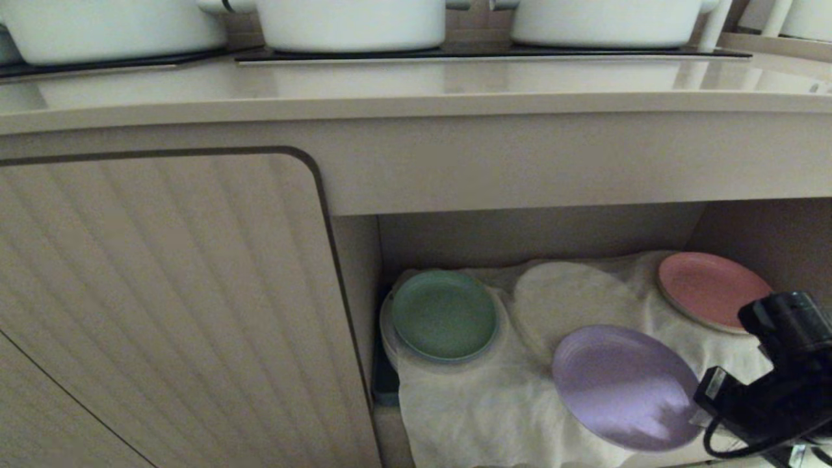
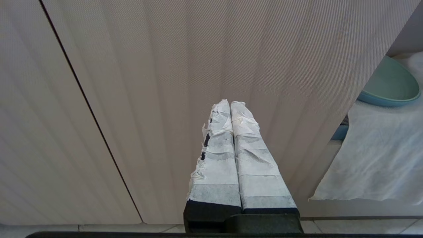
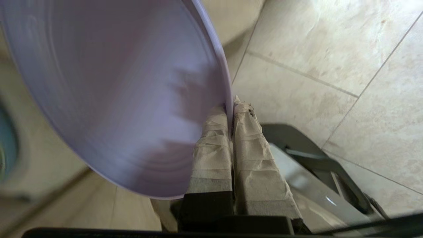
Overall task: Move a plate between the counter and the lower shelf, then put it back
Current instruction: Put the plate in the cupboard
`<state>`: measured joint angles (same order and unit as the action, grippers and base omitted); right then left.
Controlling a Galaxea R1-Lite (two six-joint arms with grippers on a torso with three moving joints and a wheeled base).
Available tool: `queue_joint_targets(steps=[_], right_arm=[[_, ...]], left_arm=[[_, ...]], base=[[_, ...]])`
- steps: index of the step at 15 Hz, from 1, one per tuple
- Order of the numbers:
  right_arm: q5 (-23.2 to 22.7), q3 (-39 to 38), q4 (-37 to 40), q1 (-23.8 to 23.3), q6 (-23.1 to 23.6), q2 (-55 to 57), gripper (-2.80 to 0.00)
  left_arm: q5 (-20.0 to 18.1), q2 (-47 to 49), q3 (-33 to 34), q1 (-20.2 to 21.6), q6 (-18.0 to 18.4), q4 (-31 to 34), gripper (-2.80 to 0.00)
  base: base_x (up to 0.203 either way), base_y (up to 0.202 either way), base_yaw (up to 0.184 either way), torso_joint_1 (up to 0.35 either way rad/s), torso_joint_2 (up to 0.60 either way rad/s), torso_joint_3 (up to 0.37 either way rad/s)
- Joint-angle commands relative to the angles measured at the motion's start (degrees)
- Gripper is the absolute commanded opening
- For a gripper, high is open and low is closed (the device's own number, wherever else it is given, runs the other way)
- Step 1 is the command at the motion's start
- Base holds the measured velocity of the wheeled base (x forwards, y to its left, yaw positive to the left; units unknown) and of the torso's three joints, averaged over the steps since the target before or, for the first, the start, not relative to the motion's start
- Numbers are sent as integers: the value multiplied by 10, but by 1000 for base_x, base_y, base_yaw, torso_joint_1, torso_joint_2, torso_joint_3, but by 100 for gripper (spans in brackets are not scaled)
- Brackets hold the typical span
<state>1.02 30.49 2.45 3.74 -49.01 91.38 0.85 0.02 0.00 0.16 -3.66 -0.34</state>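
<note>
Head view: the round pale lilac plate (image 1: 625, 387) sits tilted at the lower right of the frame, at the front of the beige lower shelf recess (image 1: 539, 231), over the thin white cloth (image 1: 494, 403). The black right gripper (image 1: 705, 406) meets its right rim. A round green plate (image 1: 444, 315) lies at centre, a round pink plate (image 1: 712, 289) at the right. The glossy beige counter (image 1: 416, 88) spans the top, carrying white pots (image 1: 351, 23).

Left wrist view: the left gripper (image 2: 230, 105), its taped fingers pressed together, points at a ribbed beige cabinet door (image 2: 165, 82).

Right wrist view: the taped fingers (image 3: 211, 155) pinch the plate's rim above a tiled floor (image 3: 330, 59).
</note>
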Motion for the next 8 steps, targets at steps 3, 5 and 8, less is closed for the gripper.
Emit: queue_joint_targets(steps=[3,5,8], right_arm=[[14,32,-23,2,-42,49,-280],[13,56,-23,2,-65,52,-280],[13,82,-22,3,-86,65,-280]], left_arm=[[0,0,0,0,0,-1,-280],[0,0,0,1,0,0,-280],[0,0,0,0,0,0,-280]], base=[[0,0,0,0,0,0],[0,0,0,0,0,0],[0,0,0,0,0,0]])
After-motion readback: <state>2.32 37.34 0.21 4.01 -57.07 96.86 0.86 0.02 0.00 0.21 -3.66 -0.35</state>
